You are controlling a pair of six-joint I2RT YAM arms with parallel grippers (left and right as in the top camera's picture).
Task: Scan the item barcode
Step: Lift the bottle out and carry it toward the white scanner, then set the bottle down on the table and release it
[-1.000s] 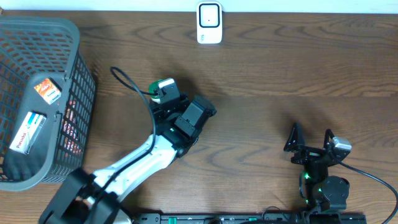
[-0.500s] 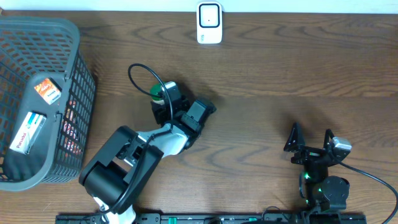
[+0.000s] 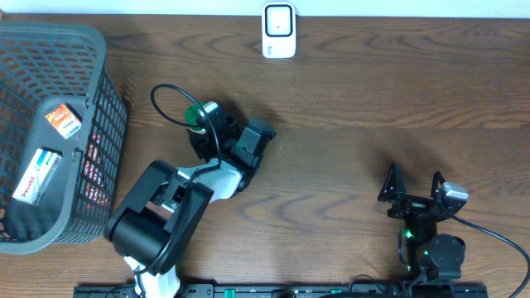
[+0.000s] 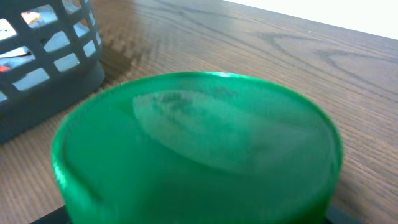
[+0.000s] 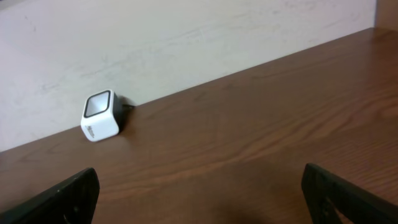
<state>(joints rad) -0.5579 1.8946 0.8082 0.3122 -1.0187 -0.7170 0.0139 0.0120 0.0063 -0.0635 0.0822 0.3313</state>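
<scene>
The item is a round container with a green lid (image 3: 192, 113). It sits at the tip of my left gripper (image 3: 200, 124), left of the table's middle. In the left wrist view the green lid (image 4: 199, 143) fills most of the frame and hides the fingers, which are closed around it. No barcode shows on it. The white barcode scanner (image 3: 279, 31) stands at the far edge, also seen in the right wrist view as a small white scanner (image 5: 99, 116) by the wall. My right gripper (image 3: 412, 189) rests at the near right, open and holding nothing.
A dark grey mesh basket (image 3: 108, 124) stands at the left with several packaged goods inside; its wall (image 4: 43, 81) is close behind the green lid. A black cable loops over the left arm.
The left gripper has carried the green-lidded item a little left and toward the basket, while the arm's elbow swung in under it. The right arm has not moved.
</scene>
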